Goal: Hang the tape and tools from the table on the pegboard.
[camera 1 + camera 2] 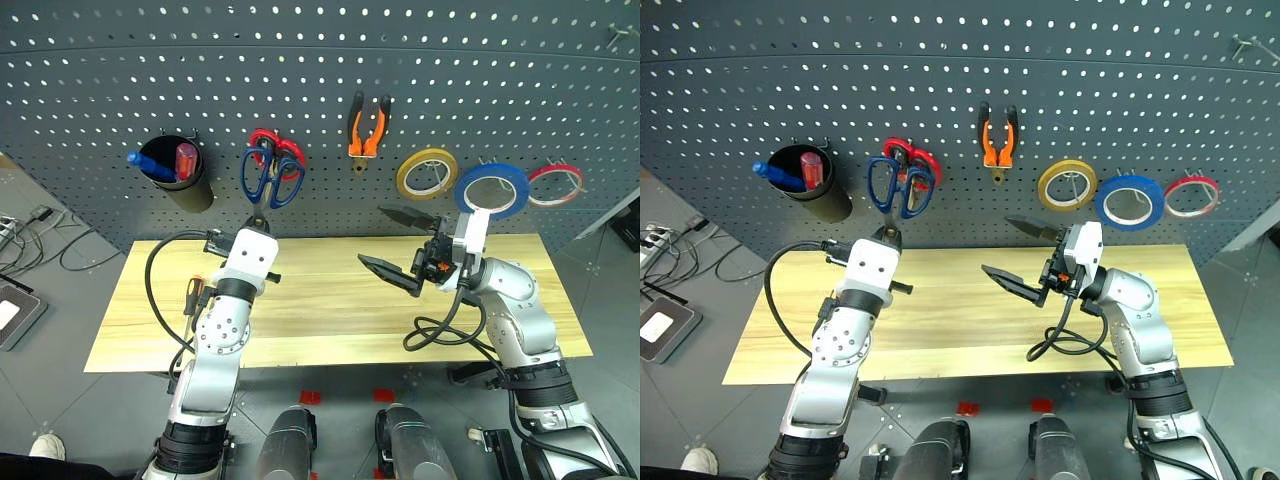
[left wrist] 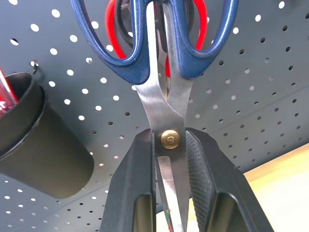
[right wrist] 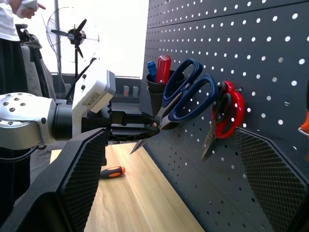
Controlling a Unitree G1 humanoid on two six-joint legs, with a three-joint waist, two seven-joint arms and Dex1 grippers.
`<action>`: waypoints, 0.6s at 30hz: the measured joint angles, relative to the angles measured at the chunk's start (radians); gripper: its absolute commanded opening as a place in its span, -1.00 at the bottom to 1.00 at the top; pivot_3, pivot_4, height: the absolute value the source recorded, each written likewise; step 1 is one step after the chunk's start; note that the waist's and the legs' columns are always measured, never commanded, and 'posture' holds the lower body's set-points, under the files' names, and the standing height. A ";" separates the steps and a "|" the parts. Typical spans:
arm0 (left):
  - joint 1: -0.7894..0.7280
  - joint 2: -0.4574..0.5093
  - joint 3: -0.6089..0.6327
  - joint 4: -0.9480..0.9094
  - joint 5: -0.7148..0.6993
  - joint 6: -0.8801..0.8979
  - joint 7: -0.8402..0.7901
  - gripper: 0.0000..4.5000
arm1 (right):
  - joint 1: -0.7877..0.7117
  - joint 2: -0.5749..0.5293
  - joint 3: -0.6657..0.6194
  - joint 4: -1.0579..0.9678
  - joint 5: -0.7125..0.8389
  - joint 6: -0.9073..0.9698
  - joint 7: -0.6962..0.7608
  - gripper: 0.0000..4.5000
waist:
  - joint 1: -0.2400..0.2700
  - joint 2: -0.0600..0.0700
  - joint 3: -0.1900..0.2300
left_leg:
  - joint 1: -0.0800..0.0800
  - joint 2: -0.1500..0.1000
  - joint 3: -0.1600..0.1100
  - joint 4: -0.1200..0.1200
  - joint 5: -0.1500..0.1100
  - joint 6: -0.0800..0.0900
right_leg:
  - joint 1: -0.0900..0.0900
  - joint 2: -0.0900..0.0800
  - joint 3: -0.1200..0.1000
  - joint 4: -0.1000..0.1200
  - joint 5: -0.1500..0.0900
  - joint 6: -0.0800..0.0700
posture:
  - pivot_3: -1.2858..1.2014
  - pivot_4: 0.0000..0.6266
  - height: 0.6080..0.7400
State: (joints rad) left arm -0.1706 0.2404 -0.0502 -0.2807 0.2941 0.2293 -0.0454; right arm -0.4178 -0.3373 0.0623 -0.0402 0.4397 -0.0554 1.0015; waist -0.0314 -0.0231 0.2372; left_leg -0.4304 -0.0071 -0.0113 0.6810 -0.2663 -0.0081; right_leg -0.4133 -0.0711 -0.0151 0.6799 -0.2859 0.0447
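My left gripper (image 2: 170, 137) is shut on the blue-handled scissors (image 1: 272, 180) at their pivot. It holds them upright with the handles up against the pegboard (image 1: 100, 80), overlapping the red-handled scissors (image 1: 287, 150); I cannot tell whether they sit on a hook. Orange-handled pliers (image 1: 367, 125) and the blue tape (image 1: 492, 190) hang on the board. On the table (image 1: 320, 320), the orange-and-black screwdriver (image 3: 112, 171) lies beside my left arm. Above the table's right half, my right gripper (image 1: 390, 243) points left, open and holding nothing.
A black cup (image 1: 185, 178) with a blue and a red handle hangs left of the scissors. A yellow tape roll (image 1: 427, 173) and a thin red roll (image 1: 555, 183) flank the blue tape. Cables (image 1: 40, 235) lie on the floor at the left. A person's sleeve (image 3: 7, 21) shows far off.
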 measured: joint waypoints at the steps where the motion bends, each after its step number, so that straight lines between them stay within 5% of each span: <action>1: -0.004 0.000 0.000 0.007 -0.001 0.000 -0.003 -0.75 | 0.000 0.000 0.000 0.000 -0.001 0.000 0.000 1.00 | 0.000 0.000 0.000 | 0.000 0.000 0.000 0.000 0.000 0.000 | 0.000 0.000 0.000 0.000 0.000 0.000 | -0.06 -0.37 1.00; 9: -0.013 -0.005 0.002 0.029 -0.001 0.031 -0.008 -0.75 | 0.012 -0.005 0.000 -0.016 -0.008 0.001 -0.004 1.00 | -0.001 0.000 0.000 | 0.000 0.000 0.000 0.000 0.000 0.000 | 0.000 0.000 0.001 0.000 0.000 0.000 | -0.06 -0.36 1.00; 18: -0.015 -0.008 0.020 0.038 -0.002 0.046 -0.007 0.50 | 0.014 -0.009 0.000 -0.026 -0.008 0.002 -0.004 1.00 | -0.001 0.000 0.000 | 0.000 0.000 0.000 0.000 0.000 0.000 | 0.000 0.000 0.001 0.000 0.000 0.000 | -0.06 -0.36 1.00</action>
State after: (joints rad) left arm -0.1860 0.2323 -0.0304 -0.2429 0.2925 0.2757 -0.0523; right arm -0.4033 -0.3459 0.0624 -0.0660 0.4314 -0.0539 0.9977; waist -0.0321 -0.0231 0.2371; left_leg -0.4301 -0.0071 -0.0110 0.6814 -0.2663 -0.0081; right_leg -0.4133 -0.0711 -0.0145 0.6802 -0.2859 0.0446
